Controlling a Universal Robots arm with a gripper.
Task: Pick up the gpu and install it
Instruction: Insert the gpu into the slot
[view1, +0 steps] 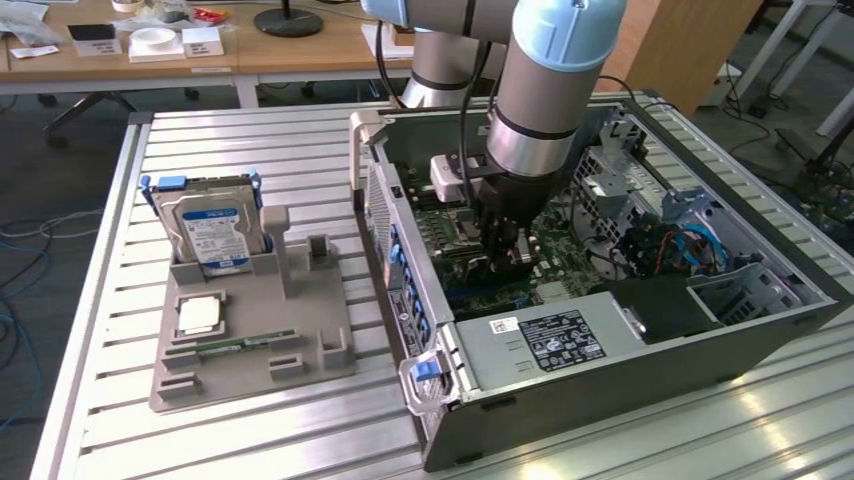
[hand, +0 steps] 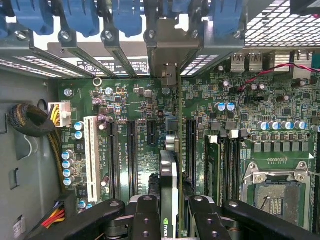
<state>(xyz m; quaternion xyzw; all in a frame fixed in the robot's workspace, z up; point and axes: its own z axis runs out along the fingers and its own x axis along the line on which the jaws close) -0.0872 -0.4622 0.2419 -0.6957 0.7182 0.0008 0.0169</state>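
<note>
Black fingers (hand: 150, 220) of the gripper (hand: 169, 220) point straight down into the open computer case (view1: 747, 330) — the arm stands near-vertical above the motherboard (hand: 135, 130). Between the jaws, clamped edge-on, sits the gpu (hand: 169, 190) — its bracket end reaches toward the rear slot covers (hand: 120, 55).

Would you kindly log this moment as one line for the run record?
gripper: shut on gpu | gpu: edge-on over motherboard slots | site: inside open case | tray: drive standing
</note>
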